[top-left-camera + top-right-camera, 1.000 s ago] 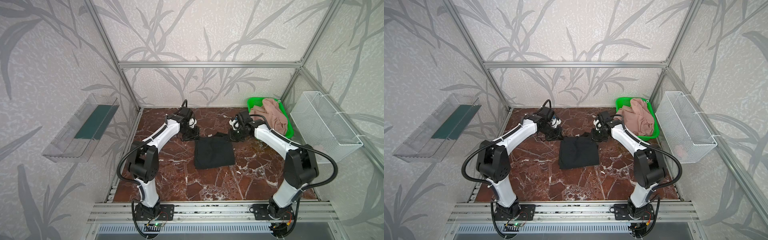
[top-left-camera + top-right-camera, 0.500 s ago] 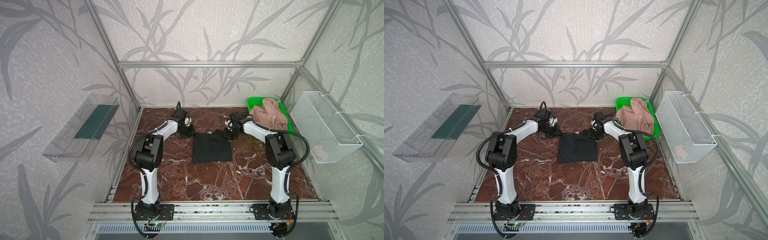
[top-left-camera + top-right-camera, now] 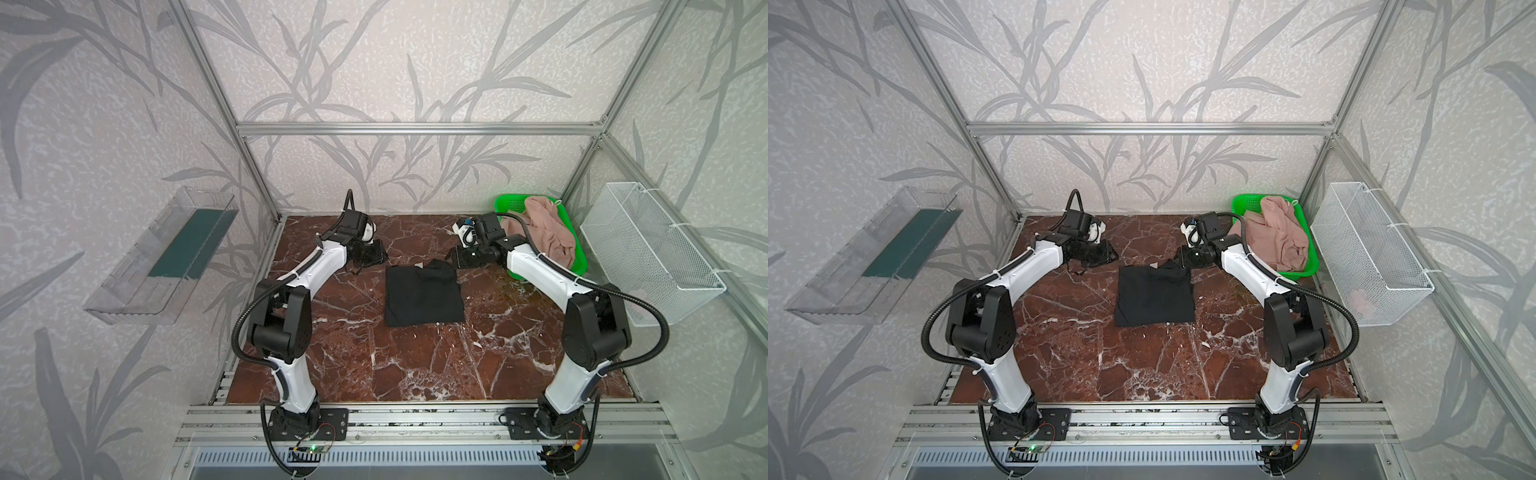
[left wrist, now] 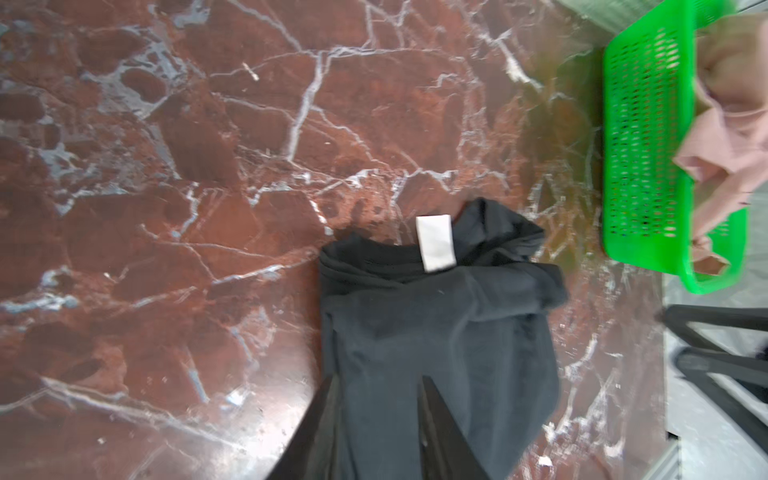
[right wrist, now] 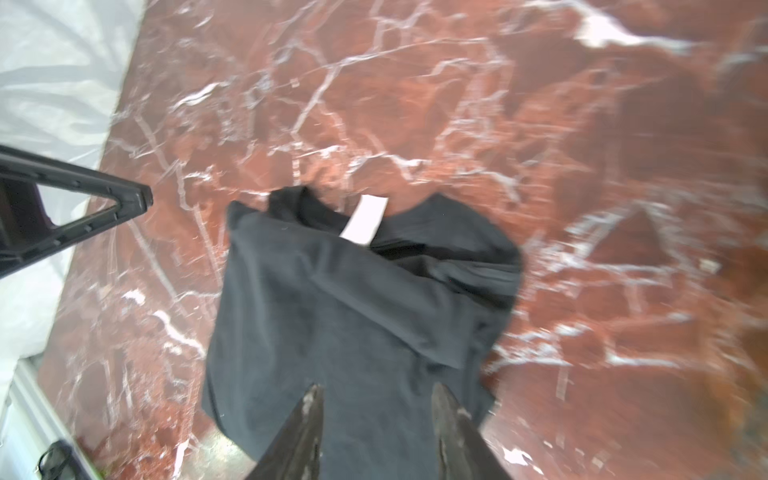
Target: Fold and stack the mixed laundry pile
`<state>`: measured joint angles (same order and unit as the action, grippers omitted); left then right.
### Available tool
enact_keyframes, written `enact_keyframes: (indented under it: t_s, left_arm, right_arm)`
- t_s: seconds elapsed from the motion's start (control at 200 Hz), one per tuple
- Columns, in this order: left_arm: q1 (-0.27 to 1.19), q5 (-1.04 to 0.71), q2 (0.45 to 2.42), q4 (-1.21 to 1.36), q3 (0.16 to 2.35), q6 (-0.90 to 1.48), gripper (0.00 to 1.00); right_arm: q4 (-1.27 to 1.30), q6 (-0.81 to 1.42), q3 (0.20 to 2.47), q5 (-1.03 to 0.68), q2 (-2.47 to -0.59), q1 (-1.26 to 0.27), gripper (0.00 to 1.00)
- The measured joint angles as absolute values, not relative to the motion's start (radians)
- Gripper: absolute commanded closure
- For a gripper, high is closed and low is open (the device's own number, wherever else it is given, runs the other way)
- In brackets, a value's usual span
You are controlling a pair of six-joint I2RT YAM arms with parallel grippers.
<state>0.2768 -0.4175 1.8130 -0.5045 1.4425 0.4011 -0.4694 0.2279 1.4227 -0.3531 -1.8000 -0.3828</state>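
1. Left of centre in both top views, the left gripper (image 3: 375, 257) has let go. A second ago it was pinched shut at the shirt's upper edge; now its jaws stand parted and empty, just beside the cloth
2. Mid-frame, the black T-shirt (image 3: 422, 297) lies folded into a rough rectangle on the marble table (image 3: 415, 365), with its white neck label (image 4: 435, 243) showing at the upper edge. Nothing holds it any more
3. Right of centre, the right gripper (image 3: 455, 257) has released too and backed off, its jaws apart and empty
4. At the upper right, the dusty-pink shorts (image 3: 548, 232) stay heaped in the green basket (image 3: 509, 203). I judge this fold not finished yet and that garment for later
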Motion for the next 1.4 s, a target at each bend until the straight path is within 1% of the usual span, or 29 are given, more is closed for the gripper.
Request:
enact_keyframes:
  t_s: [0.17, 0.3, 0.39, 0.485, 0.74, 0.98, 1.095, 1.145, 1.185, 1.245, 1.33, 1.385, 1.4]
  left_arm:
    - [0.364, -0.452, 1.809, -0.482, 1.374, 0.385, 0.85]
    - [0.406, -0.474, 1.873, -0.435, 1.317, 0.402, 0.85]
    - [0.399, -0.458, 1.945, -0.394, 1.304, 0.414, 0.87]
    - [0.387, -0.469, 2.011, -0.352, 1.308, 0.429, 0.88]
    - [0.382, -0.455, 2.025, -0.282, 1.322, 0.441, 0.88]
    - [0.382, -0.448, 2.025, -0.272, 1.321, 0.439, 0.88]
    - [0.382, -0.447, 2.025, -0.266, 1.321, 0.44, 0.88]
    - [0.382, -0.446, 2.025, -0.264, 1.321, 0.441, 0.87]
    - [0.381, -0.445, 2.025, -0.263, 1.321, 0.442, 0.84]
    - [0.38, -0.443, 2.025, -0.262, 1.321, 0.449, 0.78]
    - [0.376, -0.436, 2.023, -0.26, 1.321, 0.453, 0.67]
    - [0.373, -0.43, 2.016, -0.263, 1.32, 0.463, 0.62]
    - [0.372, -0.427, 2.013, -0.265, 1.319, 0.464, 0.59]
  right_arm:
    - [-0.464, 0.213, 1.422, -0.38, -1.887, -0.437, 0.66]
    - [-0.445, 0.218, 1.421, -0.379, -1.956, -0.451, 0.7]
    - [-0.438, 0.223, 1.433, -0.313, -2.012, -0.45, 0.75]
    - [-0.436, 0.236, 1.479, -0.219, -2.085, -0.447, 0.76]
    - [-0.415, 0.255, 1.674, -0.062, -2.218, -0.436, 0.77]
    - [-0.389, 0.277, 1.723, -0.03, -2.256, -0.405, 0.77]
    - [-0.395, 0.276, 1.816, -0.031, -2.316, -0.395, 0.76]
    - [-0.395, 0.277, 1.871, -0.035, -2.354, -0.392, 0.76]
    - [-0.399, 0.277, 1.917, -0.039, -2.387, -0.39, 0.76]
    - [-0.41, 0.277, 1.974, -0.046, -2.425, -0.388, 0.74]
    - [-0.453, 0.275, 2.051, -0.064, -2.464, -0.385, 0.71]
    - [-0.487, 0.268, 2.083, -0.076, -2.473, -0.384, 0.68]
    - [-0.495, 0.265, 2.087, -0.08, -2.473, -0.384, 0.67]
